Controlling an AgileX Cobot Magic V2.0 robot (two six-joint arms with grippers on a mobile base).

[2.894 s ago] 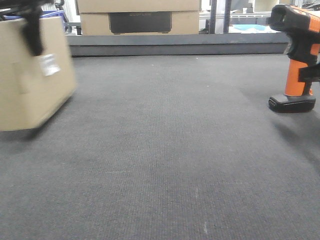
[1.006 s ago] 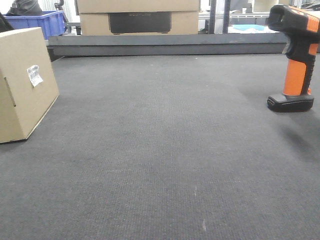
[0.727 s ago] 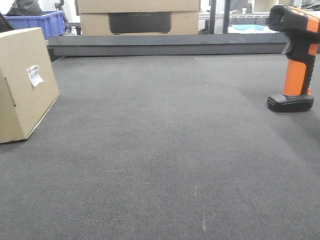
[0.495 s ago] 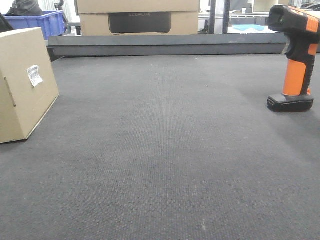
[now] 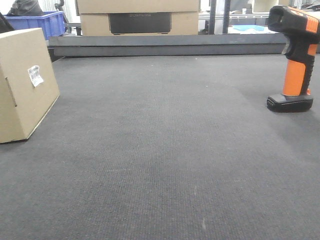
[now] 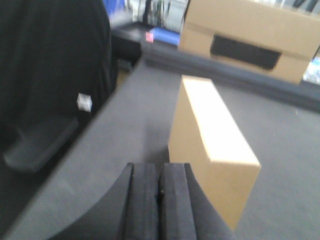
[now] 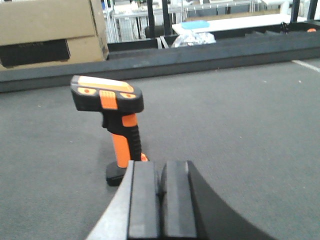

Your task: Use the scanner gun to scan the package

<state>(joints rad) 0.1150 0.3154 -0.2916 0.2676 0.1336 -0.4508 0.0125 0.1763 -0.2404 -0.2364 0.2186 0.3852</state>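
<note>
The cardboard package (image 5: 25, 82) stands on the grey mat at the far left, with a small white label (image 5: 35, 75) on its right side. It also shows in the left wrist view (image 6: 212, 145). The orange and black scanner gun (image 5: 296, 55) stands upright on its base at the far right, and in the right wrist view (image 7: 115, 125). My left gripper (image 6: 161, 172) is shut and empty, just short of the package. My right gripper (image 7: 161, 172) is shut and empty, just short of the scanner, to its right. Neither gripper shows in the front view.
A dark raised ledge (image 5: 170, 44) runs along the mat's far edge. A large cardboard box (image 5: 140, 16) stands behind it, with a blue bin (image 5: 42, 21) at the back left. A black shape (image 6: 50, 75) fills the left of the left wrist view.
Earlier the left gripper held the package at the left and the right gripper was open at the scanner. The left has let go, and both have left the front view. Package and scanner stand still over the last second.
</note>
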